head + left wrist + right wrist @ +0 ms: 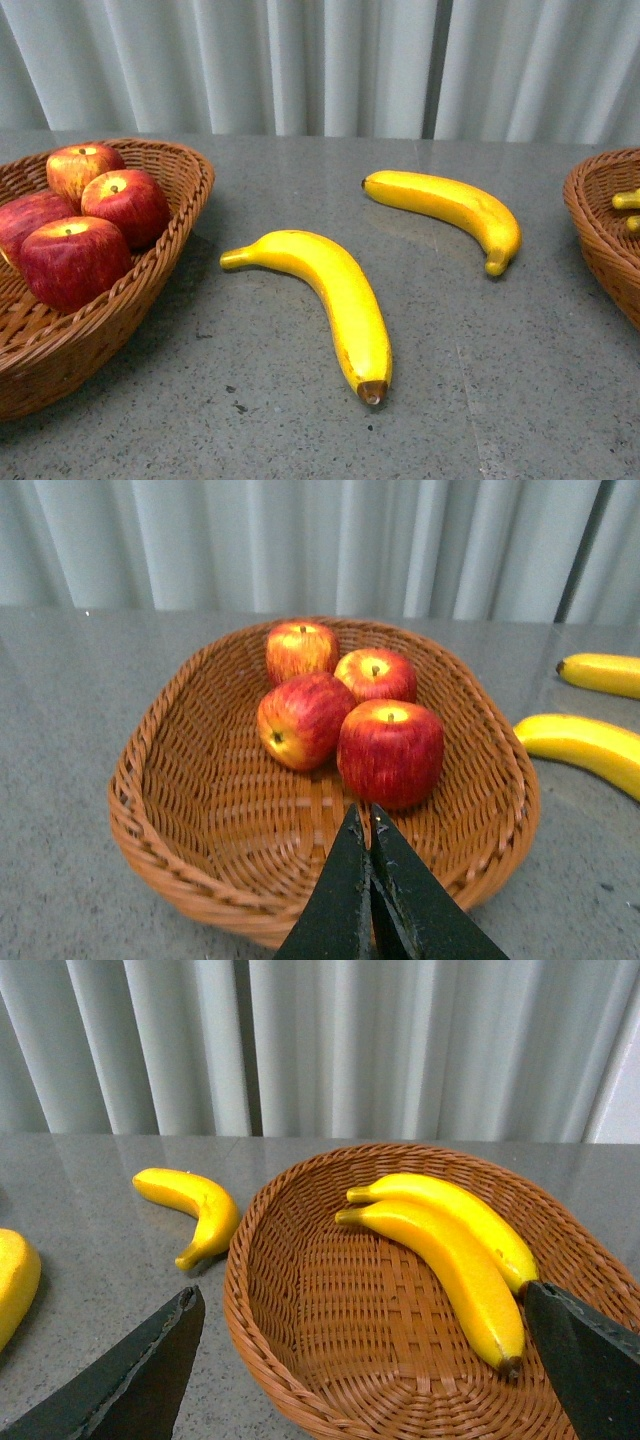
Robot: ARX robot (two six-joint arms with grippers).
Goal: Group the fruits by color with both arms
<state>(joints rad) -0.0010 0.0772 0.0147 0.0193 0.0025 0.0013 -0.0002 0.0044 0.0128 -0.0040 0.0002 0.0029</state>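
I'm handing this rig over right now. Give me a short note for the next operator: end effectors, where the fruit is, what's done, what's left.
Left end effector: shut, empty, pointing at the left basket.
Right end effector: open, empty, over the right basket.
Done: four apples in the left basket; two bananas in the right basket.
Left: nearer banana and farther banana lie on the table between the baskets; both likely go to the right basket.
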